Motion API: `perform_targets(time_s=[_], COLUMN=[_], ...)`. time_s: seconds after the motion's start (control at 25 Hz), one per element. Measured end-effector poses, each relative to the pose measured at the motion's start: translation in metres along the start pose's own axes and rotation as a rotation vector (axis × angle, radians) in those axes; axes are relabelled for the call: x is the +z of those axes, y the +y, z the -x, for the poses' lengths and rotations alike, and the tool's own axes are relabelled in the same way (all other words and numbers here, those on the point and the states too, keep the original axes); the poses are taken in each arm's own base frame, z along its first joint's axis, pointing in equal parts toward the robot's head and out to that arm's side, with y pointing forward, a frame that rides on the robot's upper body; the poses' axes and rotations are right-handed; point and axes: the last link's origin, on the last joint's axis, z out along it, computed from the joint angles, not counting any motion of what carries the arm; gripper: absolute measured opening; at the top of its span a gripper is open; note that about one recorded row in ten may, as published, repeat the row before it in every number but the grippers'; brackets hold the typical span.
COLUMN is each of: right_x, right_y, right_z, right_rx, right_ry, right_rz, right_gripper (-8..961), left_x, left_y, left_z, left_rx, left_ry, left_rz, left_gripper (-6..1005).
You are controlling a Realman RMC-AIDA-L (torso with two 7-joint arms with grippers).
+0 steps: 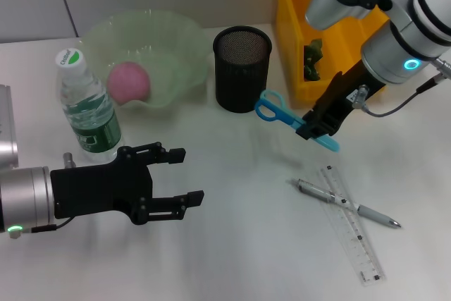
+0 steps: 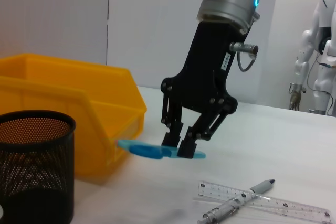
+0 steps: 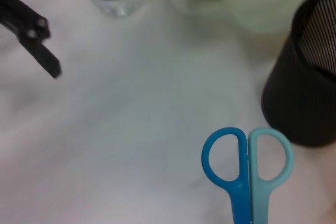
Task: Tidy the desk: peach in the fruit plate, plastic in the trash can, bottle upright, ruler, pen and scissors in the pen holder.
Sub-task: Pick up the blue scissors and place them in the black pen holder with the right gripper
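White desk (image 1: 232,259) lies before us, and on it our right gripper (image 1: 318,126) has its jaws clamped on the blue scissors (image 1: 282,114), held above the surface just beside the black mesh pen holder (image 1: 242,68). Our left gripper (image 1: 180,176) hovers near the upright bottle (image 1: 86,107), jaws apart and empty. We see the peach (image 1: 129,81) in the green fruit plate (image 1: 180,40). Pen (image 1: 349,204) and ruler (image 1: 352,225) lie crossed near the yellow bin (image 1: 292,26).

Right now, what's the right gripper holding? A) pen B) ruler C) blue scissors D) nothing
C: the right gripper is shut on the blue scissors, lifted off the table beside the pen holder; the pen and ruler lie crossed on the table.
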Motion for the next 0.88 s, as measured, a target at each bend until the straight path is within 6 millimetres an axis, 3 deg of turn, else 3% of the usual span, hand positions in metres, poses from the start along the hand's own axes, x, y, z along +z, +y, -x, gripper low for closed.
perform_targets(time_s=[0.36, 0.88], right_x=[-0.01, -0.024], right_y=[0.005, -0.005], right_z=[-0.007, -0.023], right_rx=[-0.04, -0.025], right_ry=[-0.202, -0.686], right_rz=[0.05, 0.014], right_gripper=[201, 201], left_x=[0.0, -0.001], left_y=[-0.003, -0.004], left_z=[0.0, 0.0], left_rx=[-0.002, -0.011], left_ry=[-0.004, 0.001], left_rz=[-0.017, -0.026], left_gripper=[780, 780])
